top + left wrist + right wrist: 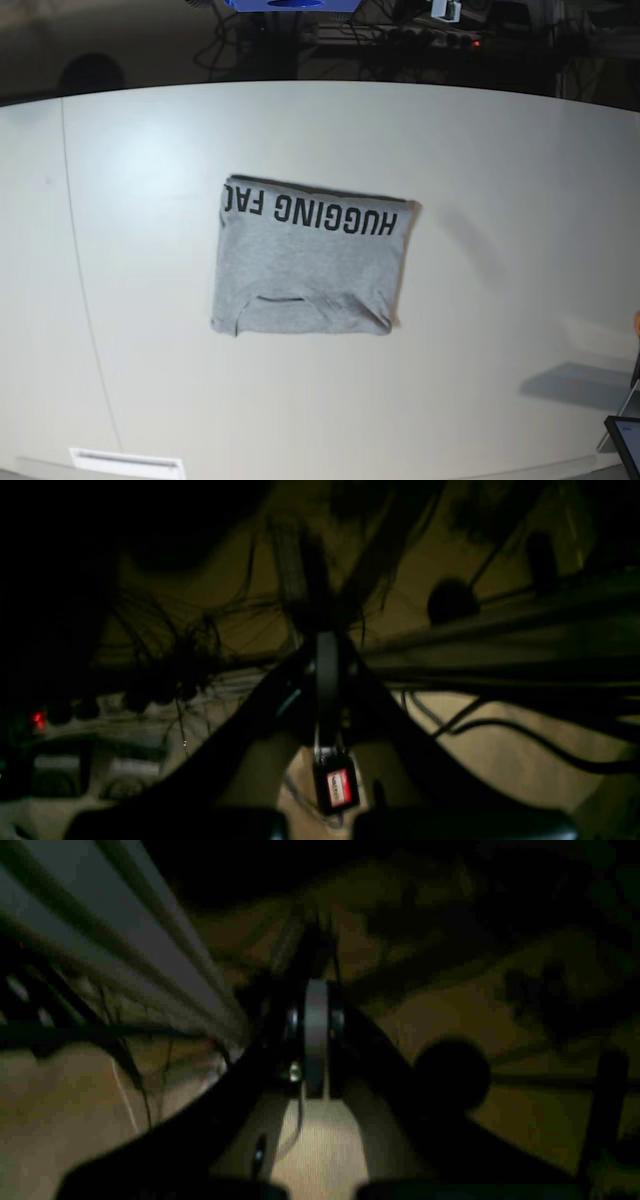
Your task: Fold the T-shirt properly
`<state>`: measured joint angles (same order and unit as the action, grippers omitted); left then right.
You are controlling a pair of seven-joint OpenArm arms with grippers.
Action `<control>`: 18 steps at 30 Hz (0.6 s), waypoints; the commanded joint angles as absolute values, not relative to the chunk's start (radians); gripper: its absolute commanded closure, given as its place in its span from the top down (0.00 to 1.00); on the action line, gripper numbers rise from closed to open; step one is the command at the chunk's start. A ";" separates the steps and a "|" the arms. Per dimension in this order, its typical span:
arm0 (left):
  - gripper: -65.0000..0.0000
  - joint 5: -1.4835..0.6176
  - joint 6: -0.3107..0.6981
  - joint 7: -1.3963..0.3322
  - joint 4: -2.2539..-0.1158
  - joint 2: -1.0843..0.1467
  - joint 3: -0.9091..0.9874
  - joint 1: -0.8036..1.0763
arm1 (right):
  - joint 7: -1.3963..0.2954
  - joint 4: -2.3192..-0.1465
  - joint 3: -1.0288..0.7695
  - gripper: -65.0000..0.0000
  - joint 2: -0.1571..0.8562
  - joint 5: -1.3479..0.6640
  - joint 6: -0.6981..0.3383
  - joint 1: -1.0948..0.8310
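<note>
Folded T-shirt (305, 262) lying mid-table (500, 160), both arms still moving, clear of it.

Left gripper (327, 680) and right gripper (316, 1035) are closed and empty; any further tug is risking undoing loose edges and skewing the neat rectangle.

On my base feed I list: one white counter (500, 300), wide, with a thin dark seam running down its left part. One pale strip-shaped label (127, 462) near its front edge, left. One dark screen corner (626, 440) at the lower right edge. Behind the counter, a blue object (290, 4) at the top edge and a power strip (440, 40) with a red light.

On my left wrist feed: a dim floor with loose black cables (525, 740), a red indicator light (38, 720) and a small dark tag with a red-and-white label (338, 787). My right wrist feed is dark and blurred, but shows a grey metal rail at the left, loose black cables and the floor.
</note>
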<state>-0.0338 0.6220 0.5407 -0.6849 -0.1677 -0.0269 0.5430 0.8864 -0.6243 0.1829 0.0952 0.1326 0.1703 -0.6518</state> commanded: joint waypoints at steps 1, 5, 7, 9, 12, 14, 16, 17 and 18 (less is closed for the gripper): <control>0.00 -0.036 0.631 0.544 -0.633 -0.170 -0.047 0.530 | 0.855 -0.575 0.183 0.00 0.082 0.137 0.173 -0.633; 0.00 -0.039 0.579 0.518 -0.414 -0.154 -0.125 0.403 | 0.538 -0.335 0.180 0.00 0.050 0.137 0.170 -0.437; 0.00 -0.039 0.489 0.483 -0.317 -0.142 -0.150 0.340 | 0.410 -0.240 0.180 0.00 0.042 0.137 0.168 -0.341; 0.00 -0.038 0.410 0.414 -0.223 -0.128 -0.185 0.275 | 0.314 -0.173 0.179 0.00 0.041 0.137 0.168 -0.266; 0.00 -0.039 0.328 0.257 -0.120 -0.101 -0.252 0.188 | 0.208 -0.117 0.179 0.00 0.041 0.137 0.166 -0.177; 0.00 -0.039 0.298 0.163 -0.102 -0.085 -0.285 0.151 | 0.139 -0.102 0.179 0.00 0.041 0.137 0.166 -0.125; 0.00 -0.047 0.292 0.102 -0.104 -0.070 -0.291 0.128 | 0.094 -0.101 0.179 0.00 0.041 0.137 0.166 -0.091; 0.00 -0.047 0.292 0.077 -0.104 -0.064 -0.291 0.117 | 0.085 -0.101 0.179 0.00 0.041 0.136 0.166 -0.077; 0.00 -0.048 0.292 0.064 -0.104 -0.054 -0.291 0.105 | 0.084 -0.101 0.179 0.00 0.039 0.136 0.166 -0.071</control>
<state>-0.0509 0.2882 0.0689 -0.1043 -0.0502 -0.2897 0.0998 0.0822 -0.1005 0.1825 0.0380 0.1375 0.1654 -0.0681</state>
